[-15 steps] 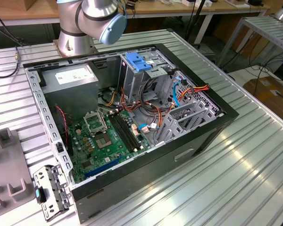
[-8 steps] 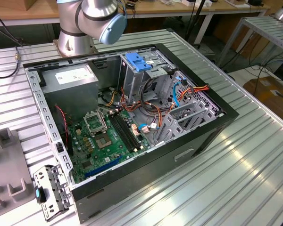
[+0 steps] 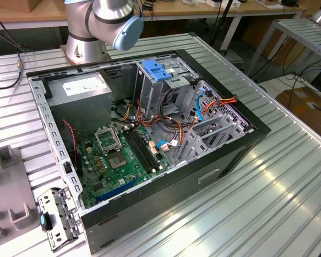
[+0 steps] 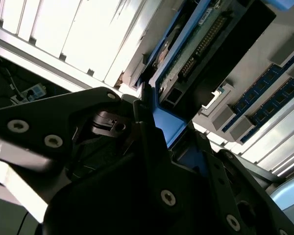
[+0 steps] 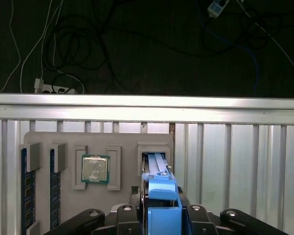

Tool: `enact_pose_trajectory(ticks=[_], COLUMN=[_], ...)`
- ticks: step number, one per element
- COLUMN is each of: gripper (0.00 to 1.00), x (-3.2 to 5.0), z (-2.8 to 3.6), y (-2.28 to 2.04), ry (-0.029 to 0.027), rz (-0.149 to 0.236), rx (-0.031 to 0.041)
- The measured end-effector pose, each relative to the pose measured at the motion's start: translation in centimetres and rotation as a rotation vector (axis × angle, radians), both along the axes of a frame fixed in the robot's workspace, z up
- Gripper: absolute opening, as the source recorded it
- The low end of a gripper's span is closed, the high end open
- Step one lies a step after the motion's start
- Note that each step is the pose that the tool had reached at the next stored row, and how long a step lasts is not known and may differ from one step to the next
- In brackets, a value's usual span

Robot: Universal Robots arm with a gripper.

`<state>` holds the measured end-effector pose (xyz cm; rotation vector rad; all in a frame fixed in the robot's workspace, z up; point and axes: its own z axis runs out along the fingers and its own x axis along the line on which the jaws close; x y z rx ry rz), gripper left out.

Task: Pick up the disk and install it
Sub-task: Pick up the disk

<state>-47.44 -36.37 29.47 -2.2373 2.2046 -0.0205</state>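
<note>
A ribbed metal bench (image 3: 267, 187) carries an open computer case (image 3: 166, 206), and cables trail over the dark floor (image 5: 137, 44) beyond its edge. The arm (image 3: 112, 19) rises behind the case. In the first wrist view the claw (image 5: 161, 213) is clamped narrow on the disk (image 5: 159, 188), which stands on edge in a slot of the grey parts tray (image 5: 122, 142).

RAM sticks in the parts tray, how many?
2. Outer stick in the end slot of the tray; inner stick in the next slot, nearer the CPU. More may sit off-frame.
</note>
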Motion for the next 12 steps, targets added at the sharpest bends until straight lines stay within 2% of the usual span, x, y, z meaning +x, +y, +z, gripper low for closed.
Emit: enact_pose_trajectory(ticks=[12], gripper=[0.37], x=[0.0], z=[-0.06], y=[0.0], ry=[0.0], rz=[0.0], rx=[0.0])
